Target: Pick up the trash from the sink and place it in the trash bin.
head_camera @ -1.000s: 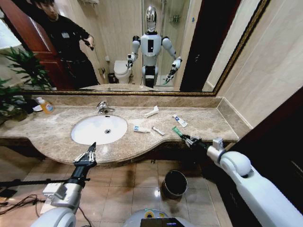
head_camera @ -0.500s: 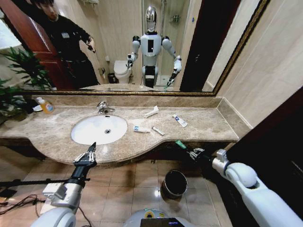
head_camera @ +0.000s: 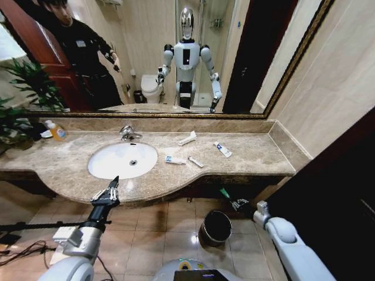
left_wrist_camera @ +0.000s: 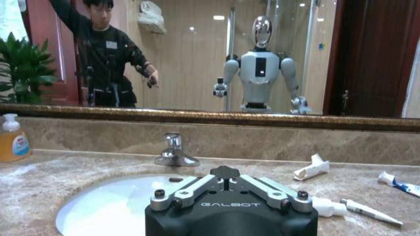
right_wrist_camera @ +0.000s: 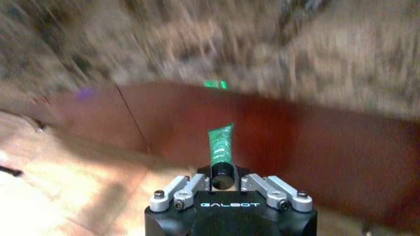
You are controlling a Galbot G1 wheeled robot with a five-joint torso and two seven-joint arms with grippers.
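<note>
carried the green packet point(right_wrist_camera: 221, 142), clenched in the right gripper point(head_camera: 237, 203) fingers, below the desk point(head_camera: 246, 153) edge, beside the trash bin point(head_camera: 216, 227); probably needed centring over it. left gripper point(head_camera: 108, 192) parked near the sink point(head_camera: 122, 160), fingers shut.

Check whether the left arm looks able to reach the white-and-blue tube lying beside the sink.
Probably yes: the left end effector hovers closed at the counter's front edge, and bare marble lies between it and the tube.

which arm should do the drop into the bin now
Right, probably. The right gripper already holds the green packet below the counter edge, just above the trash bin. The left gripper hovers at the sink.
</note>
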